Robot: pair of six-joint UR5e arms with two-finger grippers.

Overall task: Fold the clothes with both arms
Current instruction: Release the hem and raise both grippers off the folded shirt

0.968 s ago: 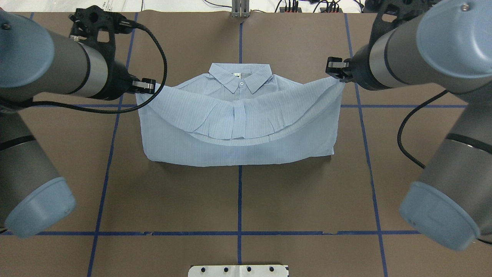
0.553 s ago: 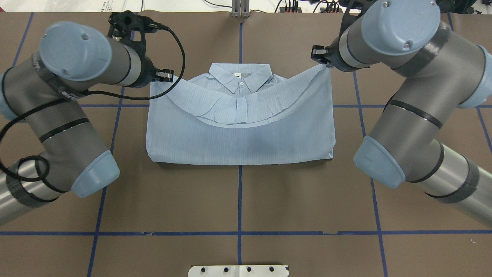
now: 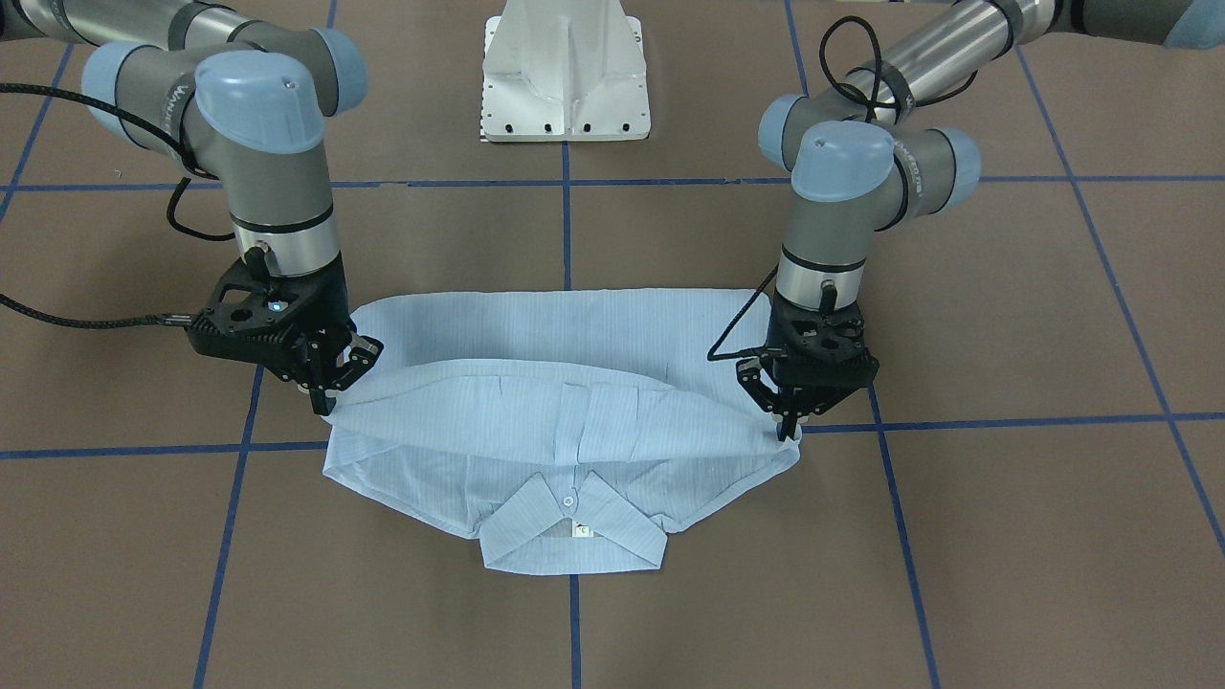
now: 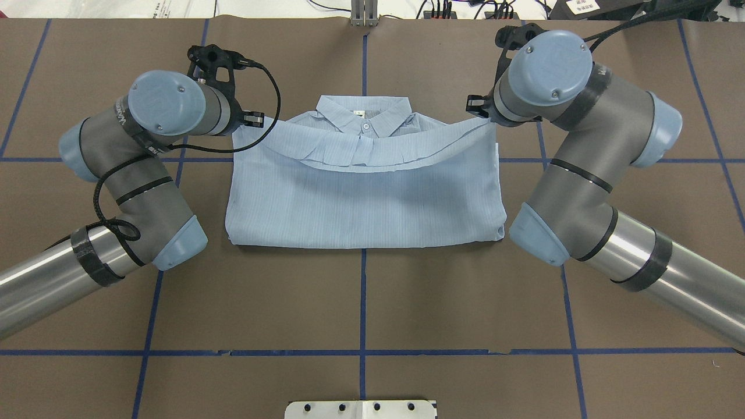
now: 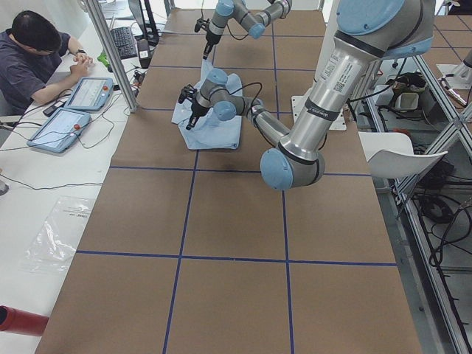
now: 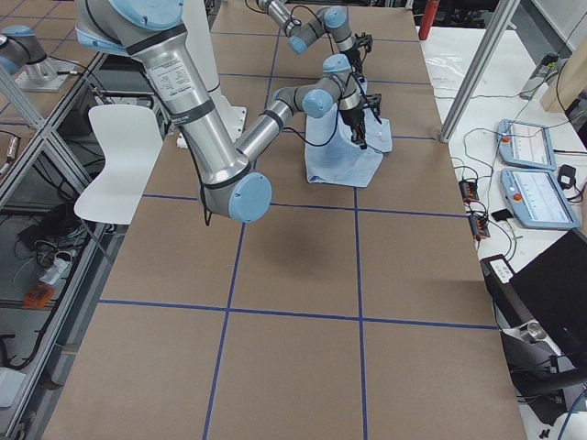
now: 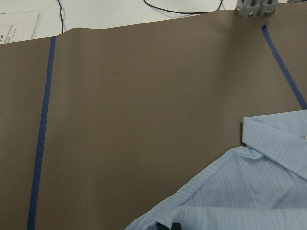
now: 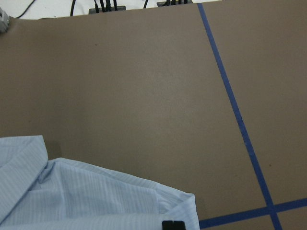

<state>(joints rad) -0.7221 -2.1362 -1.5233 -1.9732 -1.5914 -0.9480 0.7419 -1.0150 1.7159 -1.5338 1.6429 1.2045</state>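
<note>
Shirt (image 4: 364, 198) lies folded on table (image 4: 361, 302); you see left gripper (image 4: 254, 120) and right gripper (image 4: 476, 106) each pinched on a hem corner, hem sagging just short of collar (image 4: 364, 113).

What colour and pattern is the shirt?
Light-blue shirt with fine stripes, clearest in the left wrist view.

The folded-over layer of the thin light-blue striped button-up shirt (image 4: 366, 198) hides its front below the top button; its small white neck label (image 4: 359, 113) is too small to read.
</note>
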